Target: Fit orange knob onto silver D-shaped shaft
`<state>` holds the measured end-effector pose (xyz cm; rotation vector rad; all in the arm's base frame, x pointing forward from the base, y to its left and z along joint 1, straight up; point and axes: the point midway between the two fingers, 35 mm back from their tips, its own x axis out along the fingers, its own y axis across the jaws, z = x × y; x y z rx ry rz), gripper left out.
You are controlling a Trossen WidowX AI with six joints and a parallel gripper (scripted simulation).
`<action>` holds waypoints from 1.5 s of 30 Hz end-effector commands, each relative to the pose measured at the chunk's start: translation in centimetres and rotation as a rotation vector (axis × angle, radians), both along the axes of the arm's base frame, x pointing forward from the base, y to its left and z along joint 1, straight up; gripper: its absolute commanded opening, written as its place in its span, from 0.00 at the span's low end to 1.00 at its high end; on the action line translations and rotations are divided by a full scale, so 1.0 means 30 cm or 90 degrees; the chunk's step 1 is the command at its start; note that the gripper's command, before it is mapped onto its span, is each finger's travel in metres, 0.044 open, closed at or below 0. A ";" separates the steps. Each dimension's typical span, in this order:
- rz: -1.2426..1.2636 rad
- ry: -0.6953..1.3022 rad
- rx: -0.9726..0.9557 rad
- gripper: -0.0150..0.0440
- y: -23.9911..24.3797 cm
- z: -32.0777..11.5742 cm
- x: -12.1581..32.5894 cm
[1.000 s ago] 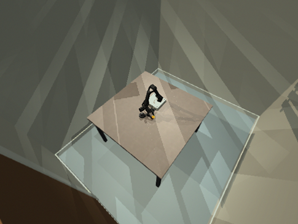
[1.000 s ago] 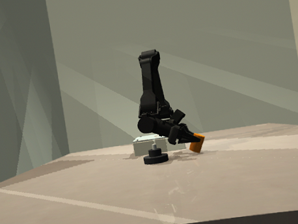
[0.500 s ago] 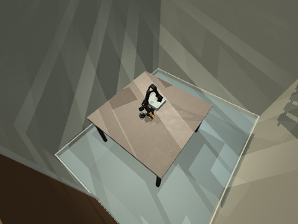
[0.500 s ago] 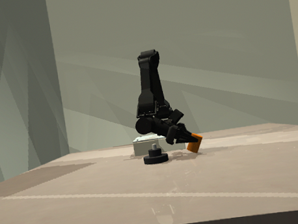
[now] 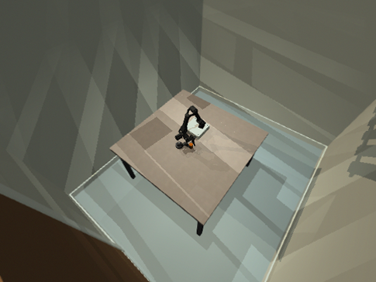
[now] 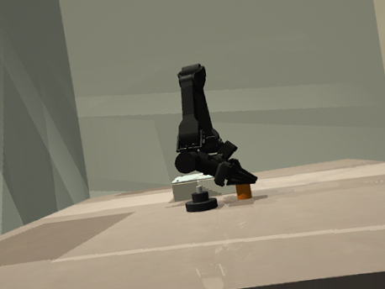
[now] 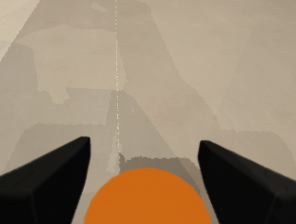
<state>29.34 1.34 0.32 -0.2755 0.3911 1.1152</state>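
The orange knob (image 5: 191, 145) (image 6: 244, 191) (image 7: 147, 200) stands upright on the table, to the right of the pedestal in the exterior view. Its round top face shows in the wrist view; its hole is hidden. My gripper (image 6: 254, 179) (image 7: 145, 147) is open and tilted low over the knob's top. One finger is on each side of the knob, with a narrow gap at both sides in the wrist view. The black round pedestal (image 5: 179, 145) (image 6: 202, 206) stands apart from the knob, with its silver shaft (image 6: 199, 189) bare and upright. The shaft's flat side cannot be made out.
A pale box-shaped base (image 5: 198, 128) (image 6: 185, 191) stands behind the pedestal in the exterior view. My black arm (image 5: 186, 122) (image 6: 188, 103) rises above it and bends down toward the knob. The brown table top (image 5: 202, 186) (image 6: 131, 275) bears them all.
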 end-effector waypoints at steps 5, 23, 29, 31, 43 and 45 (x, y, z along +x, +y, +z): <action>-0.001 0.001 0.001 0.69 0.000 0.000 0.000; -0.001 0.001 0.001 1.00 0.000 0.000 0.000; -0.001 0.000 0.000 1.00 -0.003 0.062 0.007; 0.000 0.000 0.000 1.00 -0.004 0.155 0.008; 0.024 0.099 -0.115 1.00 0.023 0.238 -0.004; 0.034 0.168 -0.219 1.00 0.028 0.228 -0.008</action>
